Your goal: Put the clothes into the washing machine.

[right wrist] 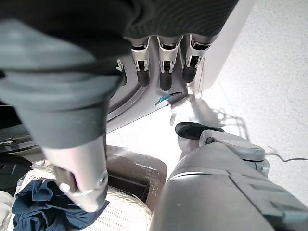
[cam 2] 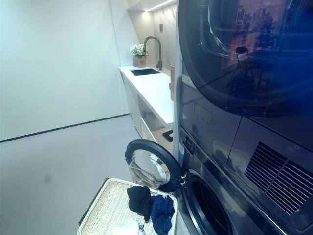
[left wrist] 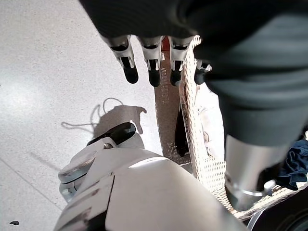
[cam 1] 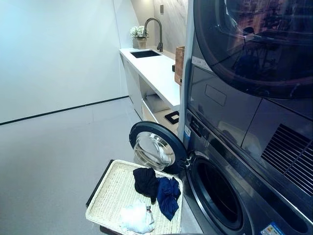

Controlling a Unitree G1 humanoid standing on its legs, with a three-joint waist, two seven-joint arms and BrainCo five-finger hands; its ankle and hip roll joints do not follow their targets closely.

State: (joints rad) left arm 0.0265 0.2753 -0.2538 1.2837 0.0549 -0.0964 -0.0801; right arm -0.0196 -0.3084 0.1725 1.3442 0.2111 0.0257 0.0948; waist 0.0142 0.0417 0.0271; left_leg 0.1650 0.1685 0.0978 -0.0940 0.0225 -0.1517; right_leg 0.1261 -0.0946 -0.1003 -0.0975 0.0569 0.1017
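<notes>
White wicker is showing in the basket (cam 1: 110, 196), which is sitting on a dark stand just before the washer (cam 1: 220, 196), whose door (cam 1: 154, 149) is standing wide open over the basket's far rim. Three pieces are lying in it: a black cloth (cam 1: 145, 181) touching a blue cloth (cam 1: 168, 195) at the end nearest the drum, and a white cloth (cam 1: 137, 218) a little apart toward the robot.

The left hand (left wrist: 151, 60) is hanging beside the basket's outer edge with its fingers straight and relaxed, holding nothing. The right hand (right wrist: 163, 60) is hanging in front of the washer's lower panel, its fingers likewise straight and empty, with the blue cloth lying below it in the basket.

I am judging that the loading is not yet begun, since all the clothes are sitting in the basket. To do the first pick well, the right hand is likely the better choice, being nearer the drum mouth. It should be coming down over the blue cloth's bunched middle, gathering enough folds that no loose end is trailing. The carry should be going clear of the open door and well into the drum before letting go, lest a sleeve be hanging over the lip.
</notes>
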